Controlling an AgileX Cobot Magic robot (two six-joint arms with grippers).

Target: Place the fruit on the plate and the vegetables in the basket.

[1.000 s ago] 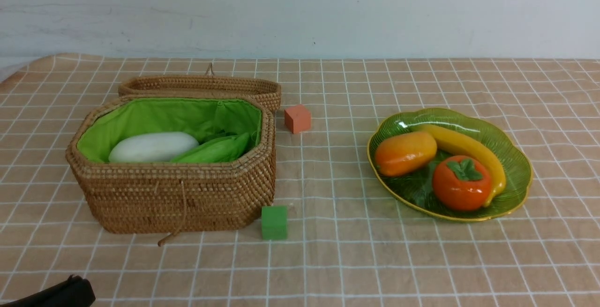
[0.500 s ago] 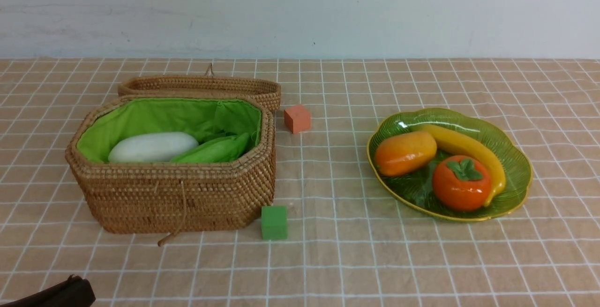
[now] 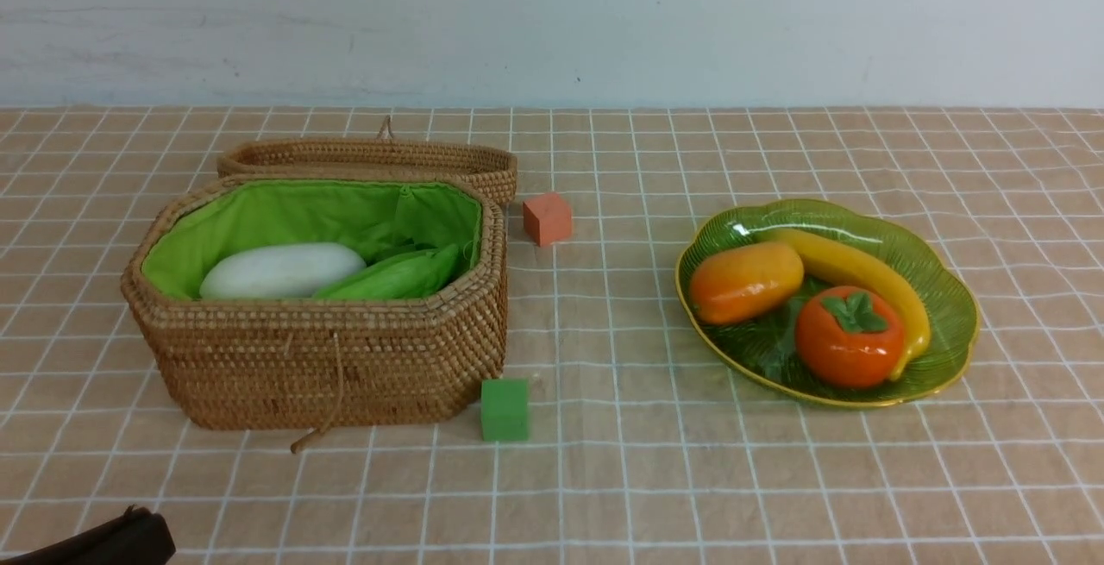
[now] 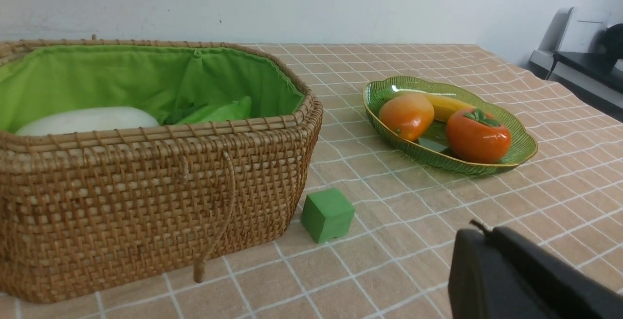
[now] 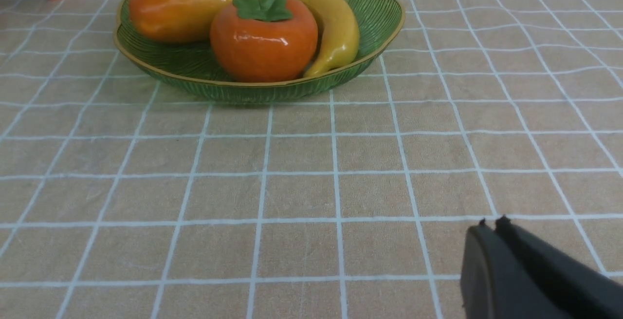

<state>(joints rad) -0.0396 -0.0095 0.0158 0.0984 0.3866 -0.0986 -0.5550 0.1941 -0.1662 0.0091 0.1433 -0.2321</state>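
The green glass plate on the right holds the fruit: a mango, a persimmon and a banana. On the left stands the wicker basket with green lining; inside lie a white radish and a pale green gourd, while other vegetables are hidden. My left gripper is shut and empty, well above the table's front, apart from the basket. Shut and empty too, my right gripper hovers over bare cloth well short of the plate.
An orange foam cube sits behind the basket's right corner. In front of that corner lies a green foam cube. The basket's lid lies open behind it. The checked cloth covers the table.
The cloth's raised far left corner has dropped flat since a second ago. Fruit, basket and cubes have not moved. The dark arm tip at the lower left stays put.
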